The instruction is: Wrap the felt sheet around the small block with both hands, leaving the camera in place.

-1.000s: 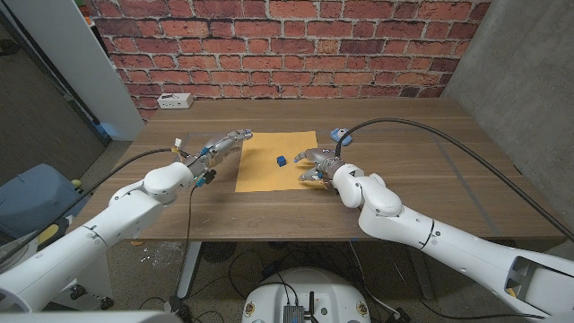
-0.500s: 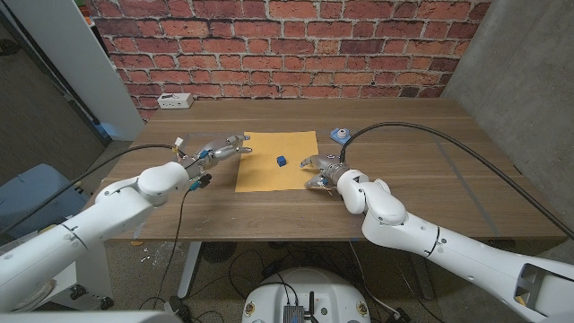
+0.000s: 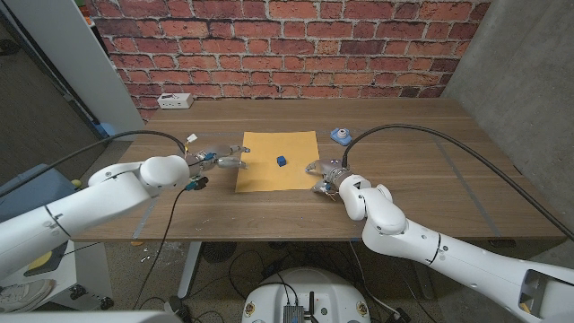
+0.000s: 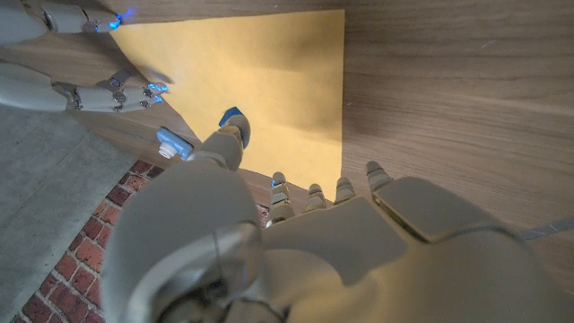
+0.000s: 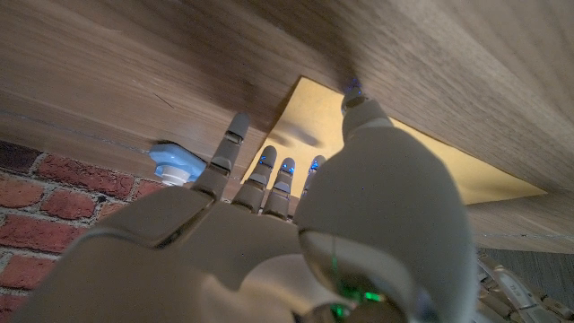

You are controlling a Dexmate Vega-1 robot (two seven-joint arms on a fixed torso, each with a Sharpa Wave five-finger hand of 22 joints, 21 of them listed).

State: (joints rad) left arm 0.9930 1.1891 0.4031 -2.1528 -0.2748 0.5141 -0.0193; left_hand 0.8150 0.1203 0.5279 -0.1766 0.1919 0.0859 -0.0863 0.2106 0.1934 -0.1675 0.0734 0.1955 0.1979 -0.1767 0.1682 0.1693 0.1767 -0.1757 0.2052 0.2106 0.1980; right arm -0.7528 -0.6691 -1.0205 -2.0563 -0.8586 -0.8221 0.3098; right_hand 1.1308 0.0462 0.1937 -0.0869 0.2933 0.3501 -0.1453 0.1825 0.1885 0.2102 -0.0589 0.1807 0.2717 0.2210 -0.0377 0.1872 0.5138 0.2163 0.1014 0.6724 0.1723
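Both open hands flank the felt sheet [image 3: 277,161] bearing the small block [image 3: 281,161].

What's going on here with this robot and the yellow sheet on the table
A two-armed robot is setting up to wrap a yellow felt sheet around a small blue block, which sits on the sheet near its middle. The left hand is at the sheet's left edge and the right hand at its lower right corner; neither plainly grips it yet. The sheet lies flat, unfolded. A small blue camera sits on the table beyond the right hand, apart from the sheet.
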